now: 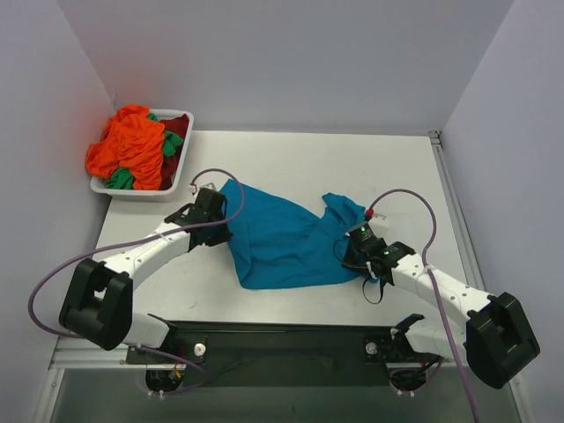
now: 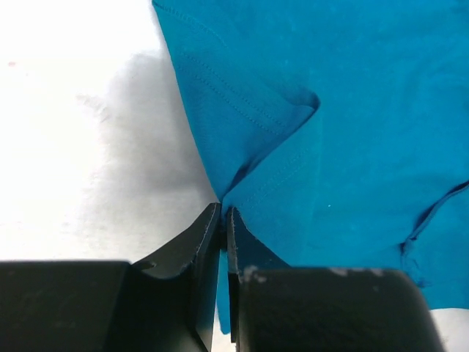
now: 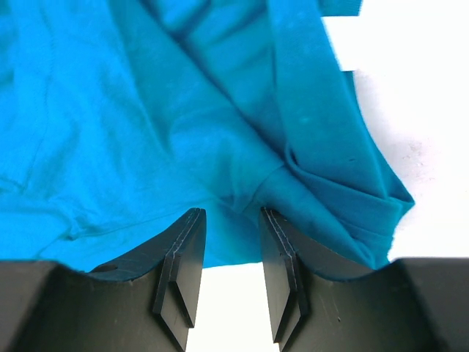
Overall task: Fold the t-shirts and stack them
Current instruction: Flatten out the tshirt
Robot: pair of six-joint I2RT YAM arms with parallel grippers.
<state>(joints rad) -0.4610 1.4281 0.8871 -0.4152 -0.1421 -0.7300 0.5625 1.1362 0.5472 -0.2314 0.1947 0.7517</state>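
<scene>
shirt in work: teal-blue t-shirt (image 1: 282, 242) lies unfolded and rumpled on the table (image 1: 300, 159), mid-table between the two arms; left part broad and fairly flat, right part bunched into a narrow twisted neck near the right arm
left gripper (image 2: 223, 216): at the shirt's left edge; jaws drawn almost together on a fold of the teal hem (cloth shows in the slit between the fingers, so it is pinched); a stitched seam runs up and away from the tips
right gripper (image 3: 233, 216): at the shirt's right side, low on the cloth; jaws stand partly apart with a puckered bit of teal edge across the gap and bare table showing below it; cannot tell whether it grips the cloth or only sits around it
other t-shirts (image 1: 132, 150): heaped in the white tray (image 1: 141, 192) at the table's far left corner; orange on top, green and dark red showing at the sides; well apart from both arms
stack: no folded shirt on the table yet
</scene>
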